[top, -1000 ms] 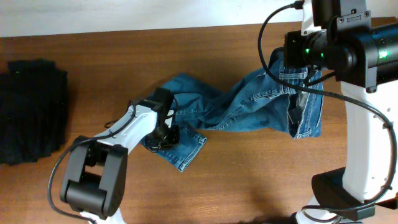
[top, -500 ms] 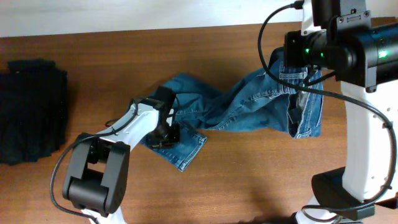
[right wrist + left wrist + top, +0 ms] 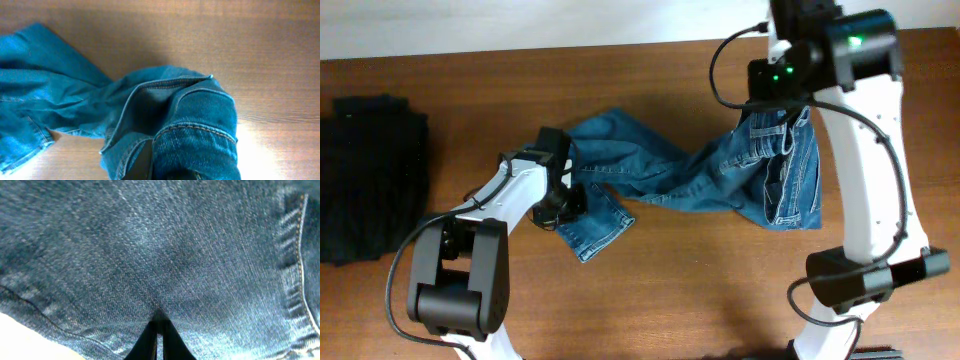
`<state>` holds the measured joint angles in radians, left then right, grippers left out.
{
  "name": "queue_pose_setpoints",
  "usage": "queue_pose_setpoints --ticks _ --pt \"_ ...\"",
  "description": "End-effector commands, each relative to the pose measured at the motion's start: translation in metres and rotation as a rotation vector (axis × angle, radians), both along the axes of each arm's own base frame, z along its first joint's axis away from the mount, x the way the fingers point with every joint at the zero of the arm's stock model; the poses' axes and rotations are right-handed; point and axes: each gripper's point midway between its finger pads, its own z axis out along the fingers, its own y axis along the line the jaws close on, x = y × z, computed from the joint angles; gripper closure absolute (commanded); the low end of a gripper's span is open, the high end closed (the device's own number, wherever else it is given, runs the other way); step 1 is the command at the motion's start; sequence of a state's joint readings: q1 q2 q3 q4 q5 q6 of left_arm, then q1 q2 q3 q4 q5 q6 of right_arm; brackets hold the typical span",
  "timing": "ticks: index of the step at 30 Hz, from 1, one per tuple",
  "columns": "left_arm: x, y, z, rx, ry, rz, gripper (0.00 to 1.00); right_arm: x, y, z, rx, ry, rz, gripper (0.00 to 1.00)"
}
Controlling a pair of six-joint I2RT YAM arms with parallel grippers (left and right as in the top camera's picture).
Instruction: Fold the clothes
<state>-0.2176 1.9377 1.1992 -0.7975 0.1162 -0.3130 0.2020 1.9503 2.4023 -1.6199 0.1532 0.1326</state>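
In the overhead view the jeans (image 3: 700, 175) lay crumpled across the middle of the wooden counter (image 3: 720, 290), running from a leg hem at about 8 o'clock of centre to the waistband end at about 3 o'clock. The other leg bunched up towards 11 o'clock. The left gripper (image 3: 563, 205) sat on the lower leg just above its hem. In the left wrist view its fingertips (image 3: 159, 330) were pinched together with denim filling the picture around them, so it was clenched on the jeans. The right gripper (image 3: 150, 167) was at about 2 o'clock of centre, at the waistband end. Its wrist view showed a stitched fold of denim draped over it, with the rest of the jeans hanging down to the counter, so it was grasping the jeans there. A folded black garment pile (image 3: 370, 180) sat at the 9 o'clock edge, well apart from the jeans.
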Motion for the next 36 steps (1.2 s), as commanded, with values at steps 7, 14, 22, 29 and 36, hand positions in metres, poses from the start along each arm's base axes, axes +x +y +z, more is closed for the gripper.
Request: queue_pose_setpoints --ticks 7,14,22,29,36 --pt "0.019 0.071 -0.014 0.362 -0.018 -0.007 0.94 0.009 -0.012 -0.059 -0.045 0.105 -0.036 0.96" --pt "0.042 0.091 0.01 0.47 -0.072 -0.044 0.94 0.012 -0.068 -0.085 -0.075 0.144 -0.169 0.96" --pt "0.05 0.101 0.014 0.482 -0.091 -0.013 0.94 0.016 -0.138 -0.098 -0.001 0.121 -0.339 0.96" --pt "0.061 0.096 0.014 0.463 -0.138 -0.007 0.94 0.027 -0.175 -0.123 0.007 0.095 -0.394 0.96" --pt "0.071 0.078 0.011 0.365 -0.17 -0.1 0.95 0.043 -0.205 -0.143 -0.004 0.053 -0.445 0.96"
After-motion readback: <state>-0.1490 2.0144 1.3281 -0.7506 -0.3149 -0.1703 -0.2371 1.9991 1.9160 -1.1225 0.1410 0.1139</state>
